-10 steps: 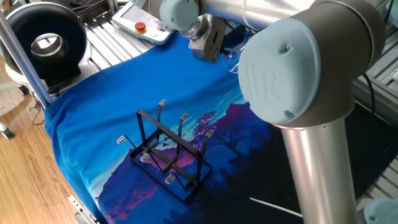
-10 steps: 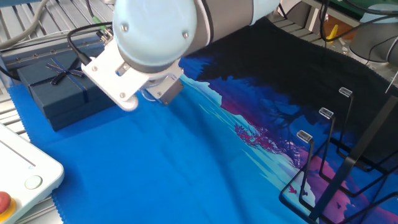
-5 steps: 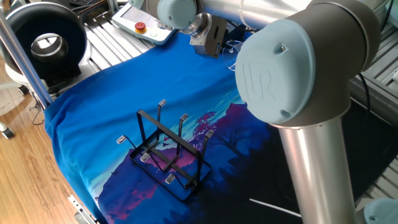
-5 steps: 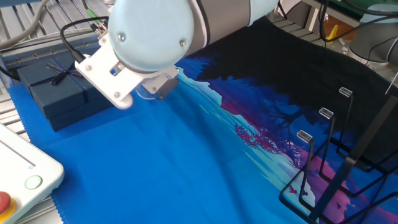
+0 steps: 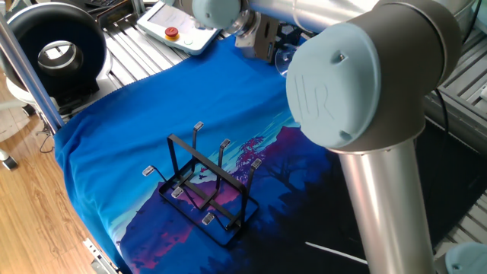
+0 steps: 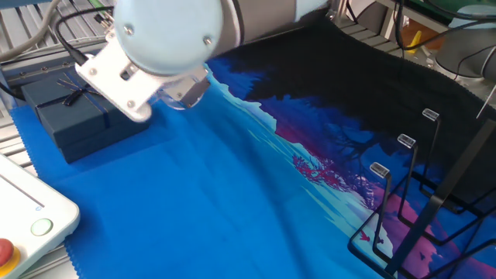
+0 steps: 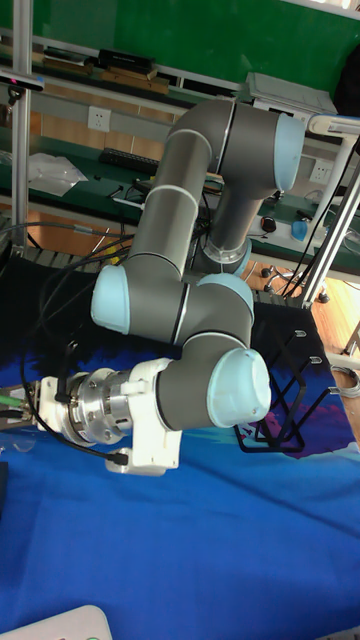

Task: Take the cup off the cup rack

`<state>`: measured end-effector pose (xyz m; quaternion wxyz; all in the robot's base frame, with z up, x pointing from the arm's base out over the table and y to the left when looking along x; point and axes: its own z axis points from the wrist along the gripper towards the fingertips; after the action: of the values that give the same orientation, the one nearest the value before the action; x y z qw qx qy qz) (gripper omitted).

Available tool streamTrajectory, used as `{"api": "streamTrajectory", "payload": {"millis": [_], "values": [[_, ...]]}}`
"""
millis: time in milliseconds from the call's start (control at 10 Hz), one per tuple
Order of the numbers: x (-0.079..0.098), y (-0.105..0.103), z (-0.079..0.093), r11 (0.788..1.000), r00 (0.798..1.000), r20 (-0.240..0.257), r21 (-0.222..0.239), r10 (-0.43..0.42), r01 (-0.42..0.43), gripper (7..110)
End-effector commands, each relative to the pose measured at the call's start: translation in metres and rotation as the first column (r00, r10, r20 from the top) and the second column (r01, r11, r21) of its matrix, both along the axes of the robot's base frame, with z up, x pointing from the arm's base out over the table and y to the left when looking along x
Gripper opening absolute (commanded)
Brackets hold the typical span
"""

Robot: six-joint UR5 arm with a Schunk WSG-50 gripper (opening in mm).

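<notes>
The rack (image 5: 204, 185) in the frame's middle stands bare. The cup (image 5: 283, 57) rides at the top in the claw (image 5: 266, 47) — clamped, I judge. Next: set it down softly.

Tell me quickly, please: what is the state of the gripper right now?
Gripper: its fingers are mostly hidden; the cup sits at its tip, well away from the cup rack, apparently held, but open or shut cannot be told.
</notes>
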<state>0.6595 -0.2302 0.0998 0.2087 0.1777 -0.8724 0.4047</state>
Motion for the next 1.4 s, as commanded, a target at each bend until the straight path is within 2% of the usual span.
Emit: {"api": "streamTrajectory", "payload": {"millis": [0,300,400,600,800,1000,1100,1300], "values": [[0.008,-0.027,-0.004,0.999,1.0,0.006,0.029,0.014,-0.015,22],[0.011,-0.069,0.013,0.994,0.997,-0.039,0.095,0.067,-0.063,22],[0.012,-0.079,0.025,0.991,0.995,-0.062,0.11,0.082,-0.075,22],[0.01,-0.086,0.033,0.986,0.992,-0.086,0.147,0.091,-0.078,22],[0.003,-0.094,0.031,0.988,0.993,-0.095,0.143,0.071,-0.057,22],[-0.004,-0.1,0.018,0.983,0.993,-0.096,0.179,0.064,-0.046,22],[-0.015,-0.097,0.01,0.975,0.993,-0.108,0.22,0.047,-0.022,22],[-0.021,-0.112,0.003,0.975,0.992,-0.111,0.22,0.052,-0.027,22]]}}
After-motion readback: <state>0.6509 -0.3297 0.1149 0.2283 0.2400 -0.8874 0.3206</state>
